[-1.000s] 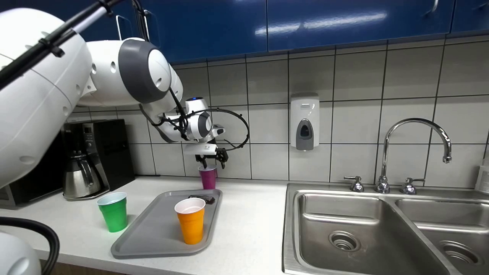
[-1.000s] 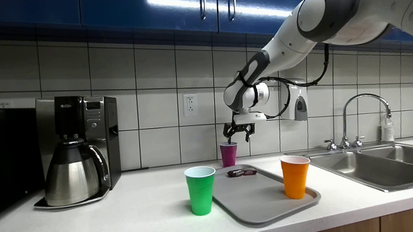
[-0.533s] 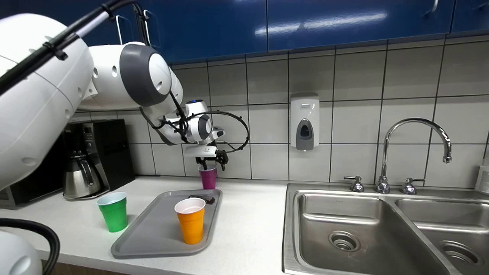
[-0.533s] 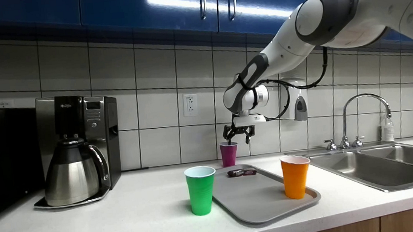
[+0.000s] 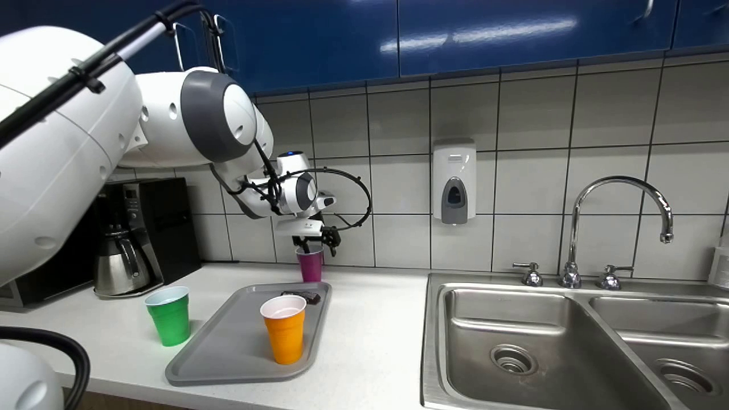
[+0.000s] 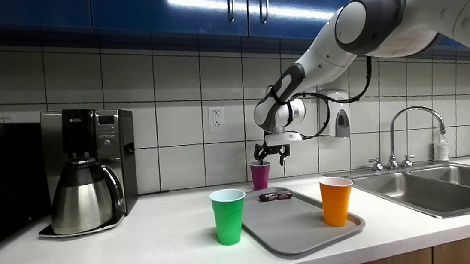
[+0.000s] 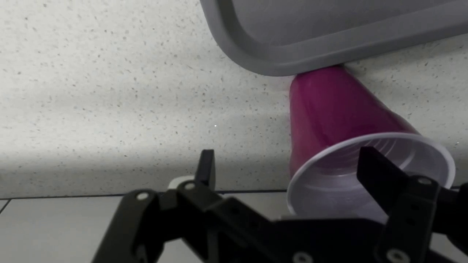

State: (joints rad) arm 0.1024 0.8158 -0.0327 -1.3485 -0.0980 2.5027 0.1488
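Pincer (image 7: 286,151) is pointing down with its two fingers standing wide apart, and it is gripping nothing. Nearest it, the purple cup (image 6: 261,176) is standing upright below one finger. In the wrist view that finger (image 7: 378,173) is showing against the cup's mouth; in both exterior views its tip is meeting the rim, though the views are not making plain how deep it is reaching or whether it is touching. The sink-side finger (image 7: 207,168) is hanging outside the cup, apart from it. One relation is probably counting most: the cup's sink-side wall is lying between the fingers, while its opposite wall is lying beyond them. The cup's long axis is running vertical, in line with the fingers.

Further out, the cup is resting on the tabletop (image 6: 173,250), its foot just beside the tray (image 6: 287,226), perhaps touching. A wrapped bar (image 6: 275,196) is lying on the tray near that end; an orange cup (image 6: 336,202) is standing toward the opposite end. A green cup (image 6: 228,219) is standing just beside the tray. The sink (image 5: 433,347) is lying off to one side, the coffee maker (image 6: 110,159) is standing off to the other.
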